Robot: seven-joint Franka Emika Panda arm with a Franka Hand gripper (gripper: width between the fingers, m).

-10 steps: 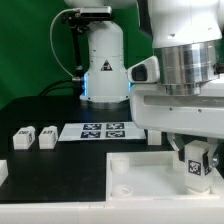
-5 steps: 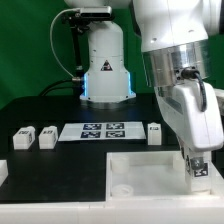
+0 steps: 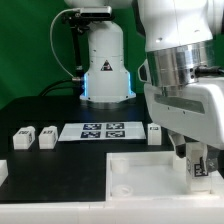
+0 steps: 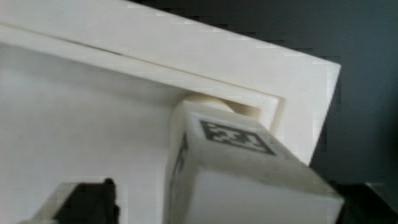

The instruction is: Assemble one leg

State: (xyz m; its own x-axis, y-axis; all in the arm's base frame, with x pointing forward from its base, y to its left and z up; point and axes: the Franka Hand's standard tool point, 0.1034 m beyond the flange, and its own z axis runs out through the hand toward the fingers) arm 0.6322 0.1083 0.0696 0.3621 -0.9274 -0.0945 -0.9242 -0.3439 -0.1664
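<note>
A small white leg (image 4: 240, 150) with a black-and-white tag stands upright in a corner socket (image 4: 217, 98) of the large white panel (image 4: 89, 110). My gripper (image 4: 228, 205) straddles the leg from above. A strip of panel shows between one dark finger (image 4: 89, 200) and the leg, so the jaws stand open. In the exterior view the gripper (image 3: 197, 160) is low over the panel's (image 3: 140, 175) corner at the exterior view's right, with the leg (image 3: 200, 166) between its fingers.
Two loose legs (image 3: 22, 138) (image 3: 46, 138) lie at the exterior view's left and one (image 3: 155, 133) lies beside the marker board (image 3: 103, 130). A white piece (image 3: 2, 170) shows at the left edge. The robot base (image 3: 105, 70) stands behind.
The wrist turned one way over the corner, then turned back. The gripper stayed over the same corner socket with the leg under it.
</note>
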